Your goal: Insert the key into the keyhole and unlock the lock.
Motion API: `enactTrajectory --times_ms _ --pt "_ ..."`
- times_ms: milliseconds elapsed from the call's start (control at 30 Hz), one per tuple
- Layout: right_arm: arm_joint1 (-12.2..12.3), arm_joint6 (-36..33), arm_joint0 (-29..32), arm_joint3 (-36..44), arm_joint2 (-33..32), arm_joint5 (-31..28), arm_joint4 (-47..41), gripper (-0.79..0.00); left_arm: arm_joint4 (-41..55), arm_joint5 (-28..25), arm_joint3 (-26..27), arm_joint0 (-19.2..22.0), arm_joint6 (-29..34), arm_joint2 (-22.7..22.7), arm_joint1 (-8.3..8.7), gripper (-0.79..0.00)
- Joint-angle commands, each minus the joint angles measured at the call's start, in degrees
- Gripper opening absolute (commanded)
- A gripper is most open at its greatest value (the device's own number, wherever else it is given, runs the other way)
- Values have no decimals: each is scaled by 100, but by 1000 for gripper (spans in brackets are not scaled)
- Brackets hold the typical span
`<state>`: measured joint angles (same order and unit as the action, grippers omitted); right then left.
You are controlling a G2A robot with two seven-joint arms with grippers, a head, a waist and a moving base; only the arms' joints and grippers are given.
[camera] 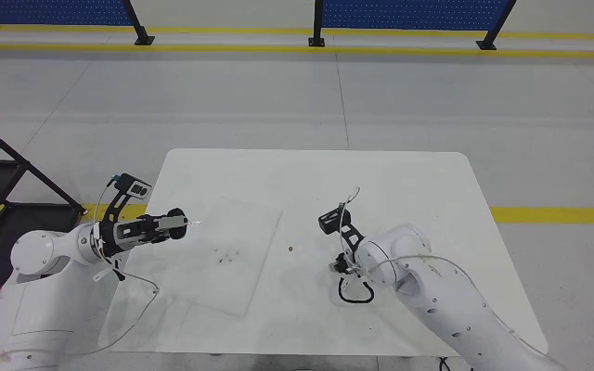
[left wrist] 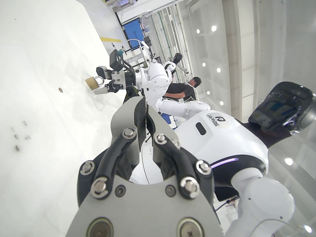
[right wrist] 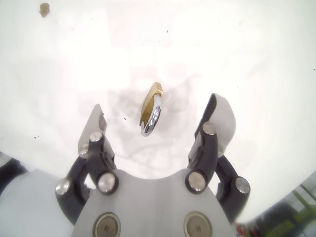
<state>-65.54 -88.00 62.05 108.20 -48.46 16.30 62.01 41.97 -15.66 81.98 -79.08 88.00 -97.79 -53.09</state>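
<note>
The padlock (right wrist: pixel 150 106) is straddled by the released right pincer (left wrist: pixel 99 81), likely for steadying, while the left pincer (left wrist: pixel 143 104) is clenched, contents hidden.

Key (camera: pixel 193 223) a mere sliver at the left gripper (camera: pixel 182 223) tip, too small to make out, lock (right wrist: pixel 151 108) edge-on with its keyhole hidden, covered by the right arm (camera: pixel 408 269) from above, brown speck (right wrist: pixel 44 9) on the table (camera: pixel 418 185) too small to identify
</note>
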Motion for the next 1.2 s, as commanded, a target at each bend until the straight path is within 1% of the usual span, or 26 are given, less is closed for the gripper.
enactTrajectory --times_ms 0,200,333,500,567,700,800,867,933,1100,1167 --pt "24 0 -26 -29 19 0 -54 -403 0 0 0 0 0 0 0 -785" --pt "85 0 -100 -114 80 0 -217 -443 0 0 0 0 0 0 0 -785" --pt "104 0 -159 -172 116 0 -332 -493 0 0 0 0 0 0 0 -785" --pt "104 0 -246 -245 152 1 -450 -533 0 0 0 0 0 0 0 -785" --pt "101 0 -284 -283 177 1 -485 -566 0 0 0 0 0 0 0 -785" --pt "88 0 -354 -347 215 1 -561 -591 0 0 0 0 0 0 0 -785" --pt "78 0 -405 -377 257 1 -596 -637 0 0 0 0 0 0 0 -785" --pt "71 0 -435 -397 286 1 -616 -727 0 0 0 0 0 0 0 -785" --pt "66 0 -461 -416 306 1 -640 -785 0 0 0 0 0 0 0 -785" --pt "72 0 -499 -431 307 1 -644 -785 0 0 0 0 0 0 0 -785" --pt "71 0 -488 -347 207 1 -719 -785 0 0 0 0 0 0 0 -785"
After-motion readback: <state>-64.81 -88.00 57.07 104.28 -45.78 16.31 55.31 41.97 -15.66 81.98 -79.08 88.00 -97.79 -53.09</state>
